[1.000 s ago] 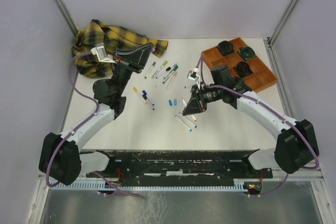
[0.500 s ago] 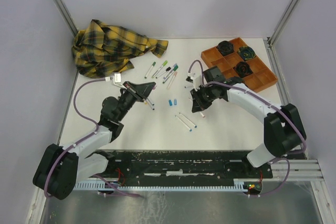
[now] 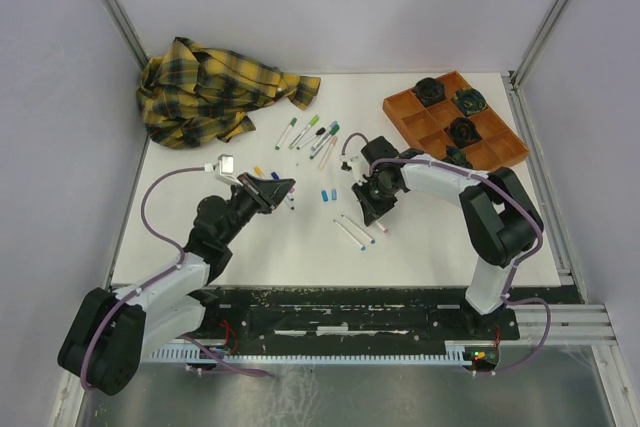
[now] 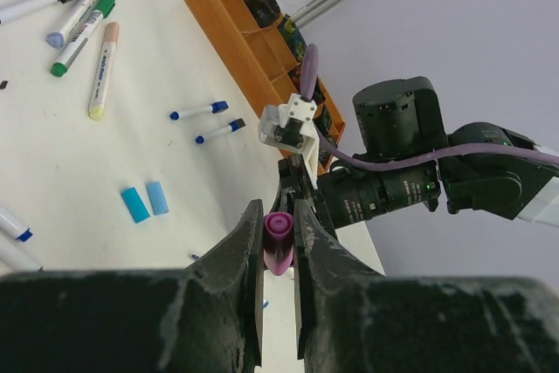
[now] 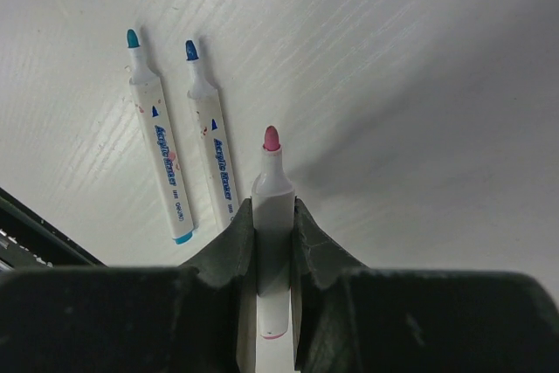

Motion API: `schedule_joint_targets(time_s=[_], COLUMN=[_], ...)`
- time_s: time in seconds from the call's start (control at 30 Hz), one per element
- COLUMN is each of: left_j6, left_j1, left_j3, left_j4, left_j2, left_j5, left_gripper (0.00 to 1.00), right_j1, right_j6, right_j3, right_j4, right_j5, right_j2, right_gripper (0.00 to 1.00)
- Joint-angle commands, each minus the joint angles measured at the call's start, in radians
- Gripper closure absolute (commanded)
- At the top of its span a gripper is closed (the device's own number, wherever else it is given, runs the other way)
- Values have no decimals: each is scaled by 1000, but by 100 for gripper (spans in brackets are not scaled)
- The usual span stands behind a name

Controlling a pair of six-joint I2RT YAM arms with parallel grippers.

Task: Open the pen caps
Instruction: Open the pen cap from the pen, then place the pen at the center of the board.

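My left gripper is shut on a small purple pen cap and holds it above the table. My right gripper is shut on a white pen barrel with a bare pink tip, low over the table. Two light blue caps lie side by side between the grippers. Two uncapped blue-tipped pens lie next to the right gripper. Several capped pens lie further back.
An orange compartment tray with dark round objects stands at the back right. A yellow plaid cloth is bunched at the back left. More pens lie under the left gripper.
My left gripper has come down and nearer from the cloth, now over the pens at centre left. My right gripper has come down with the pen.
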Motion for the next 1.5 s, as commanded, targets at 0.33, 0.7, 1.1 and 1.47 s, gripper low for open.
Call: schedule_joint_targets(time_s=[0.33, 0.7, 1.1, 1.47], left_j6=[-22, -44, -67, -67], left_j1=[3, 2, -2, -64], left_j3=[-26, -41, -52, -31], left_j4=[-12, 1, 44, 86], left_j2=[-82, -85, -63, 6], left_j5=[23, 48, 74, 75], left_gripper=[97, 97, 97, 97], right_j1=[41, 43, 42, 44], right_j6=[30, 35, 36, 18], right_j3=[54, 69, 78, 102], right_j4=[-3, -23, -37, -60], right_j5=[80, 53, 33, 16], right_j2=[45, 58, 63, -8], right_gripper=[84, 75, 70, 66])
